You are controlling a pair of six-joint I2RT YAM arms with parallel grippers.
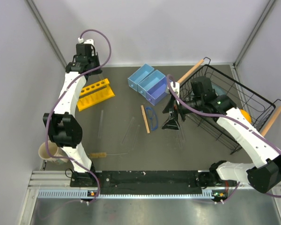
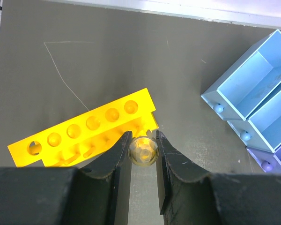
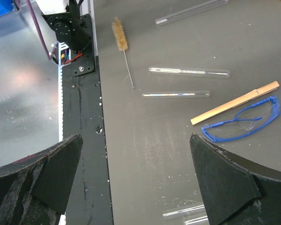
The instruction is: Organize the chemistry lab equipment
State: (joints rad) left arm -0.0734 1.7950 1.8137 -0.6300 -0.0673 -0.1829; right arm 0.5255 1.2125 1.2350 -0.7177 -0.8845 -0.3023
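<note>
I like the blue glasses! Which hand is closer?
Right. The right gripper hovers beside the blue glasses; the left gripper holds a glass tube far off at the yellow rack.

Overhead view plus two downward wrist close-ups of the same table (image 1: 145,154)

R-wrist | I see my right fingers (image 3: 225,178) spread wide above the bench (image 3: 150,150) | brush (image 3: 119,40) near the black rail (image 3: 82,117) | two glass tubes (image 3: 189,71) lying almost parallel | wooden stick (image 3: 234,103) just beside blue safety glasses (image 3: 241,124)
</note>
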